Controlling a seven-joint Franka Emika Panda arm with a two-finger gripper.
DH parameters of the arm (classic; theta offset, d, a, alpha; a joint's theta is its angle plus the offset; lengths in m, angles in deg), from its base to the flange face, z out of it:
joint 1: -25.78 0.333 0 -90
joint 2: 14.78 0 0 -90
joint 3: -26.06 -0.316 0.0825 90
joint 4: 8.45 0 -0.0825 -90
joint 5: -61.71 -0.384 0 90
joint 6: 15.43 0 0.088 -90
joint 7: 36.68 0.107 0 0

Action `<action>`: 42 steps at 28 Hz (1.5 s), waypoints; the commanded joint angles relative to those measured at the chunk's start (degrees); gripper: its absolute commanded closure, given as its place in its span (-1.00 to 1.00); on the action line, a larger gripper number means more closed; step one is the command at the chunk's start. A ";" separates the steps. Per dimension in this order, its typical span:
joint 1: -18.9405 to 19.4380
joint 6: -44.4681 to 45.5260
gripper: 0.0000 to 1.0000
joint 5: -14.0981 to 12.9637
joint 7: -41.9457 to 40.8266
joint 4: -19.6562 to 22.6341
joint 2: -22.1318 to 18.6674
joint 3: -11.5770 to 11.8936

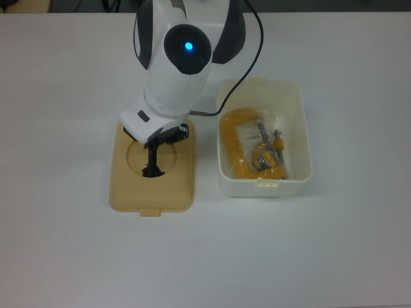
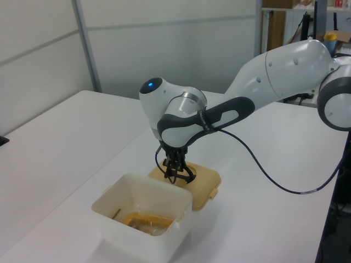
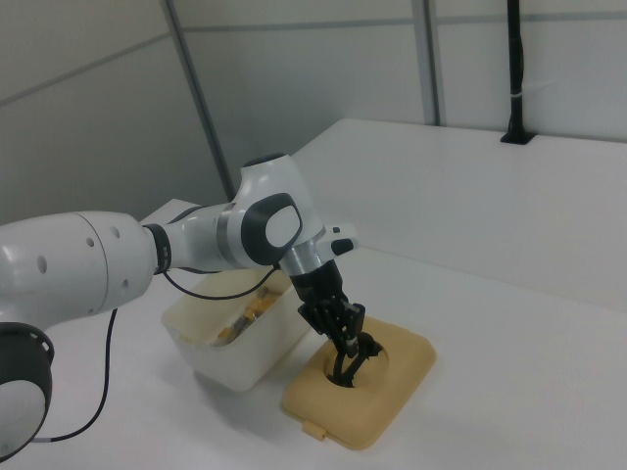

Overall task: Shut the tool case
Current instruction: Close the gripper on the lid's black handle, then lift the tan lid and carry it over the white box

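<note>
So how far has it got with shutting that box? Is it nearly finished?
Not nearly. Nothing is closed yet: the tan lid lies flat on the table beside the open white box, which holds a yellow clamp. In hand: the end effector is down at the lid's black handle, apparently about to take it. Left: lifting the lid, carrying it over the box and seating it.

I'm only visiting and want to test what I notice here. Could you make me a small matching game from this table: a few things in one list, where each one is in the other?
Things:
1. tan lid
2. yellow C-clamp
3. white box
4. gripper

Places:
A. inside the white box
B. at the black handle in the lid's round recess
C. flat on the table, on the top view's left of the box
D. standing open, on the top view's right of the lid

Pairs: 1-C, 2-A, 3-D, 4-B
</note>
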 commanded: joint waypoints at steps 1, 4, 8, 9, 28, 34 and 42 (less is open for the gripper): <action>-1.20 -1.15 1.00 1.10 1.52 0.82 -0.93 -1.17; -1.38 -1.15 1.00 0.93 1.53 0.73 -1.02 -1.17; -1.47 -1.15 1.00 0.75 1.53 -0.32 -1.02 -1.26; -1.47 -1.15 1.00 0.75 1.53 -0.41 -1.02 -1.26; -7.71 16.94 1.00 -13.74 -7.70 -9.55 -10.67 -6.44; -7.36 18.10 1.00 -16.20 -8.05 -9.56 -12.79 -6.53; -6.22 18.01 1.00 -19.99 -7.97 -9.55 -13.67 -6.53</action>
